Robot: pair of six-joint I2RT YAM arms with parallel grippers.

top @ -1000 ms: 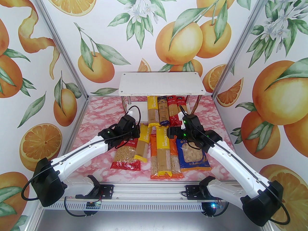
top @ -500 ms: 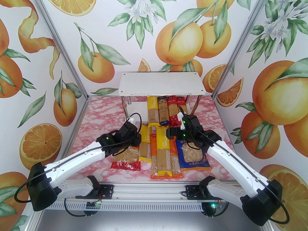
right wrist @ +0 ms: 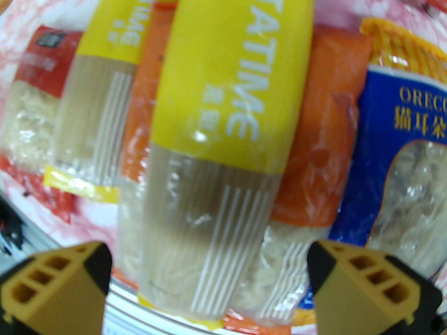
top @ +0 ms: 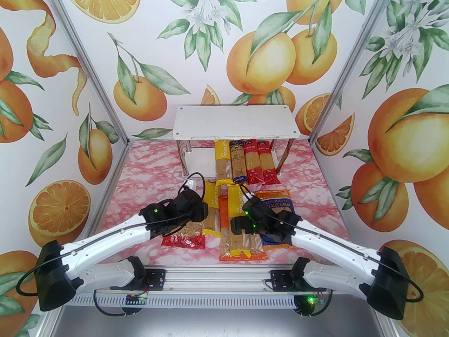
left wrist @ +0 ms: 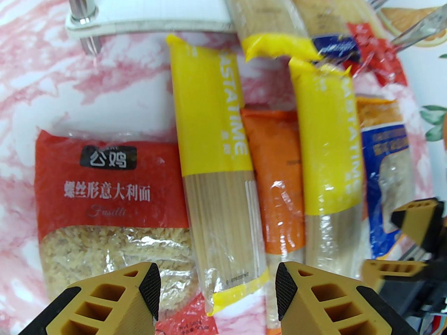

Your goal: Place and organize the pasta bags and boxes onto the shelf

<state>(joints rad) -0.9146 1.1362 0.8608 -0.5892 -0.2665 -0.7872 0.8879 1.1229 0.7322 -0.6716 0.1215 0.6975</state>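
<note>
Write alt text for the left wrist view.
The left hand hangs open over a yellow spaghetti pack lying between a red fusilli bag and an orange bag on the pink marbled table.

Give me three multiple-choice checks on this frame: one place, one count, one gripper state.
1. Where does the dark blue spaghetti pack lie? A on the lower board of the shelf; B on its top board; C on the table.
2. How many packs lie on the shelf? A two; B four; C six.
3. The right gripper is: A shut on a pack; B open; C shut, empty.
Key: 1 A, it rests on that board; 2 B, one yellow, one dark blue, two red; 3 B, its fingers stand apart.
</note>
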